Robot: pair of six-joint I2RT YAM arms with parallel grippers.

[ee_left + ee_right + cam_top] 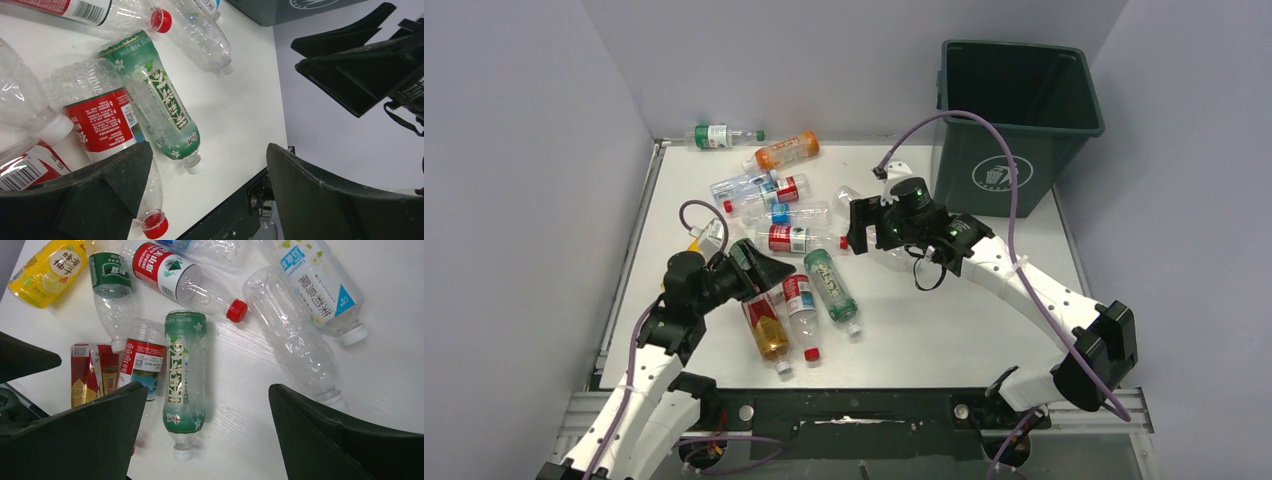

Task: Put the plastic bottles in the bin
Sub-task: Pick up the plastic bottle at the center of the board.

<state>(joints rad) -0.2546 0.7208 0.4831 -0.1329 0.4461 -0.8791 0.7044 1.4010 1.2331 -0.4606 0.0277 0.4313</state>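
Now, your left gripper (769,272) gapes empty above the amber bottle (767,335). The plastic bottles (776,214) lie scattered across the table (944,325). Your right gripper (862,228), also spread wide and empty, hovers beside them; the bin (1036,160) stands far right.

a white table (944,330) carries a scatter of bottles (789,240) lying on their sides across its left half, a green-labelled one (832,285) near the middle; the bin (999,175) stands at its far right corner.
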